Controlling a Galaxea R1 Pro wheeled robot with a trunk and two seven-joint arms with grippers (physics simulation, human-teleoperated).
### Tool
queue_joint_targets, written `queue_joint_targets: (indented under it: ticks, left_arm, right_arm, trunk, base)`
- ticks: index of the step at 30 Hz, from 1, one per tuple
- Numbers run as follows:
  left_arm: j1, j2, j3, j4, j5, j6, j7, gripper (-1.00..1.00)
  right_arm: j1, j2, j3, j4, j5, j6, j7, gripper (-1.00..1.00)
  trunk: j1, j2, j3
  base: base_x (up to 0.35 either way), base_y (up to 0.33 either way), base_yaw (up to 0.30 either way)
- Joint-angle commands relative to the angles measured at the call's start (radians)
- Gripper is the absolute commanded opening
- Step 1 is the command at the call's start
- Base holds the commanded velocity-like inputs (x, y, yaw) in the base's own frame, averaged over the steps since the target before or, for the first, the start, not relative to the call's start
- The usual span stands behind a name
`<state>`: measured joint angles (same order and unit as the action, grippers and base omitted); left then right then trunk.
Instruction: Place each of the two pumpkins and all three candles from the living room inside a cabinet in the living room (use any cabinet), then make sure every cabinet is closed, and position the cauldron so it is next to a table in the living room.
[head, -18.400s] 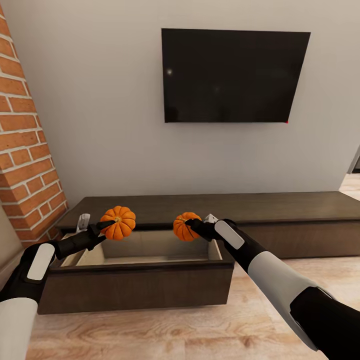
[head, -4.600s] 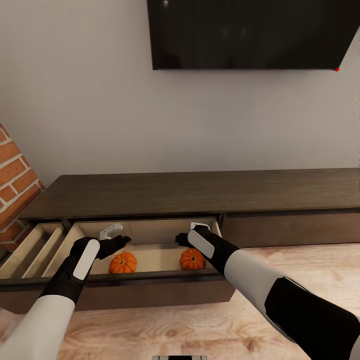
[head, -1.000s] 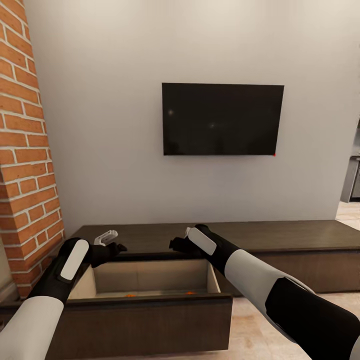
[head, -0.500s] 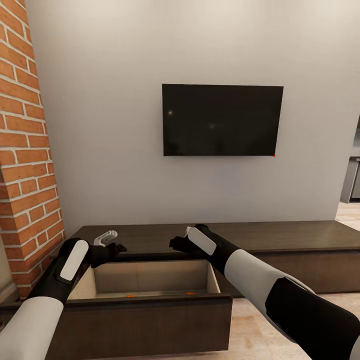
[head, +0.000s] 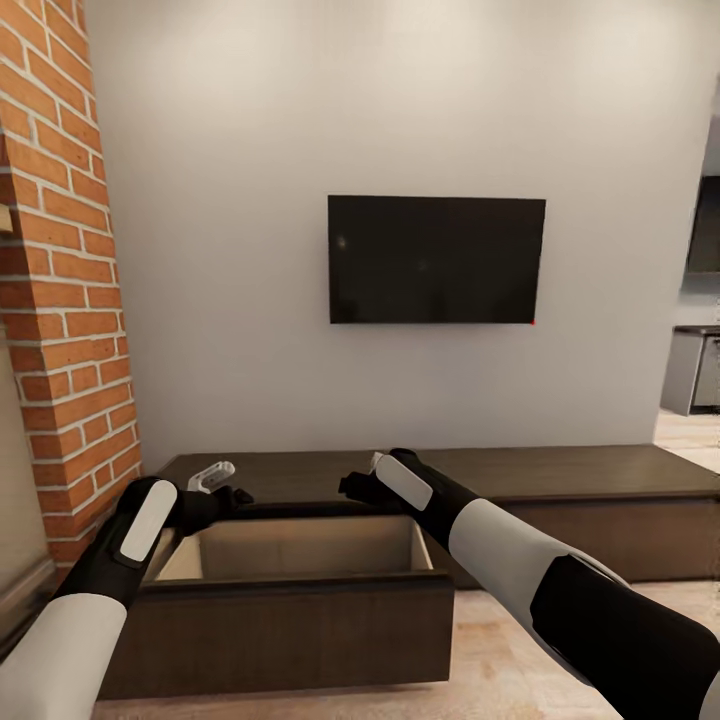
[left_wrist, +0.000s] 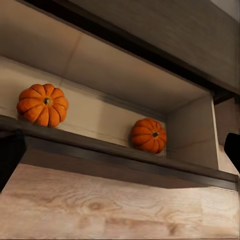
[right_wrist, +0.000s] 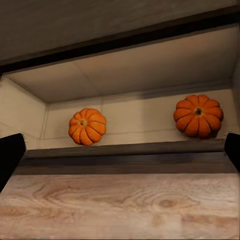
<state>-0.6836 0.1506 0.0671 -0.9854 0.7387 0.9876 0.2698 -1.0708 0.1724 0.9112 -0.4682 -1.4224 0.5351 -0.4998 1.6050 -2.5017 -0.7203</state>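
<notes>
The view has pulled back since half a second ago — the TV (head: 437, 259) looks smaller and the orange slivers in the drawer are gone from sight. Both grippers, left (head: 222, 482) and right (head: 362, 483), hover empty over the open cabinet (head: 300, 610) drawer at lower centre, jaws spread wide. Two pumpkins (left_wrist: 42, 104) (left_wrist: 149, 135) sit inside, well apart. No writing is legible.

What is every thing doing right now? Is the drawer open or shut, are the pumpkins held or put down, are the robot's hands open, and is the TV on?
Cabinet drawer: pulled open.
Bigger pumpkin: upright on the drawer floor, not held.
Smaller pumpkin: upright on the drawer floor, apart from the bigger one, not held.
Left gripper: open, empty, above the drawer.
Right gripper: open, empty, above the drawer.
TV: off, dark.
</notes>
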Motion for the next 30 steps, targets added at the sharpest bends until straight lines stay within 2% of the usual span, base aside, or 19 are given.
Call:
queue_joint_targets:
  ticks: [1, 9, 15, 21, 25, 30]
  left_arm:
    - [-0.001, 0.0, 0.001, -0.001, 0.01, 0.003, 0.009, 1.0]
    - [-0.001, 0.001, 0.002, -0.002, 0.01, 0.003, 0.009, 1.0]
    - [-0.001, 0.001, 0.002, -0.002, 0.01, 0.003, 0.009, 1.0]
    - [-0.001, 0.001, 0.002, -0.002, 0.01, 0.003, 0.009, 1.0]
    - [-0.001, 0.0, 0.002, -0.002, 0.011, 0.003, 0.008, 1.0]
    - [-0.001, 0.0, 0.004, -0.002, 0.011, 0.002, 0.007, 1.0]
  right_arm:
    - [-0.001, -0.001, 0.007, -0.001, -0.007, 0.0, -0.006, 1.0]
    - [-0.001, 0.0, 0.009, -0.001, -0.006, 0.0, -0.006, 1.0]
    - [-0.001, 0.0, 0.009, -0.001, -0.006, 0.0, -0.006, 1.0]
    - [-0.001, 0.001, 0.009, -0.002, -0.006, -0.009, -0.006, 1.0]
    - [-0.001, 0.0, 0.009, -0.001, -0.006, -0.013, -0.005, 1.0]
    - [-0.001, 0.0, 0.009, -0.001, -0.006, -0.015, -0.005, 1.0]
  trunk:
    - [-0.001, 0.0, 0.003]
    - [-0.005, 0.002, 0.034]
    - [-0.026, 0.04, 0.053]
    - [-0.026, 0.04, 0.053]
    - [-0.026, 0.04, 0.053]
    - [-0.026, 0.04, 0.053]
  base:
    - [-0.331, 0.0, 0.0]
    - [-0.089, 0.0, 0.0]
    - [-0.004, 0.0, 0.0]
    - [0.0, 0.0, -0.054]
    - [-0.014, 0.0, -0.218]
    - [-0.214, 0.0, -0.265]
